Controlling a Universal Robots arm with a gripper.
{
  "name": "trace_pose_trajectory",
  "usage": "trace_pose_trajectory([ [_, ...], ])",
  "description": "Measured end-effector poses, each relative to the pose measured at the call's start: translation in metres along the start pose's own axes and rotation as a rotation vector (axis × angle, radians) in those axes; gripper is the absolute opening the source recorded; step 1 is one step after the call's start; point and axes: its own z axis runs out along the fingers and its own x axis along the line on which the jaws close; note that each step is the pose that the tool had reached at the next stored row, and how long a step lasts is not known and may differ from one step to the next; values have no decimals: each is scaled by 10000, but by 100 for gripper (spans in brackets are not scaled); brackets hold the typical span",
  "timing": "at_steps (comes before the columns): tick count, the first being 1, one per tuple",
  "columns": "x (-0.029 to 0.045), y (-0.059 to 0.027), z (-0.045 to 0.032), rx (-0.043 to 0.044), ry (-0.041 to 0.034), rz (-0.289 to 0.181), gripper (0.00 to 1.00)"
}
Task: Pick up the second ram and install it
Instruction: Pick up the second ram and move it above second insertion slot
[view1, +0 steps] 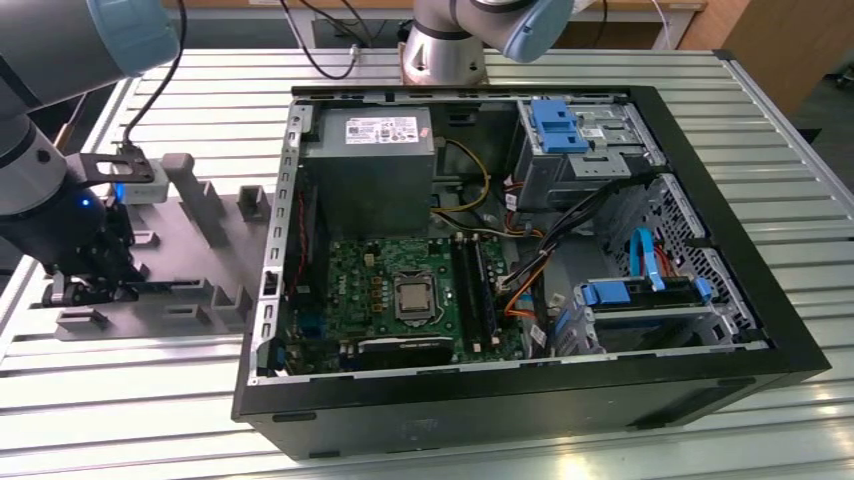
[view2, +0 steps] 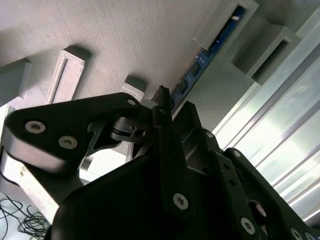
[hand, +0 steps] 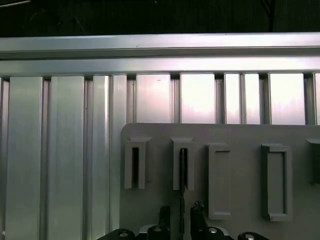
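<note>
At the exterior view's lower left, the arm (view1: 34, 150) reaches down so that its hand (view1: 83, 285) sits over the grey tray (view1: 167, 250). The tray lies on the slatted bench (view1: 120, 400), just beside the open computer case (view1: 534, 410). It is there to present parts on edge (its upright pegs form narrow holders). The second ram (hand: 183, 170) stands in one of those holders, thin edge up, so a hand can come at it from above.

In the first wrist view the fingers (hand: 165, 217) flank the stick, one at each flat face, with a sliver of tray showing between each finger and the board. I judge the hand to be apart, straddling the ram but not clamped on it. The second wrist view looks along the board, bluish with dark chips, as it runs from its far holder toward the fingertips. That suggests the hand is lined up with the ram's length.

Toward the exterior view's middle, the motherboard (view1: 360, 270) lies flat in the case. Its long black memory slots (view1: 470, 285) face up, well apart from the tray. By my reading the pick is not yet made and the install not begun.
</note>
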Motion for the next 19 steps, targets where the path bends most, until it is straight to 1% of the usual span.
trace_pose_trajectory([
  [6, 0, 0, 3, 1, -1, 2, 29],
  [7, 0, 0, 3, 1, -1, 2, 22],
  [12, 0, 0, 5, 0, 0, 1, 21],
  [13, 0, 0, 5, 0, 0, 2, 14],
  [19, 0, 0, 7, 1, -1, 2, 14],
])
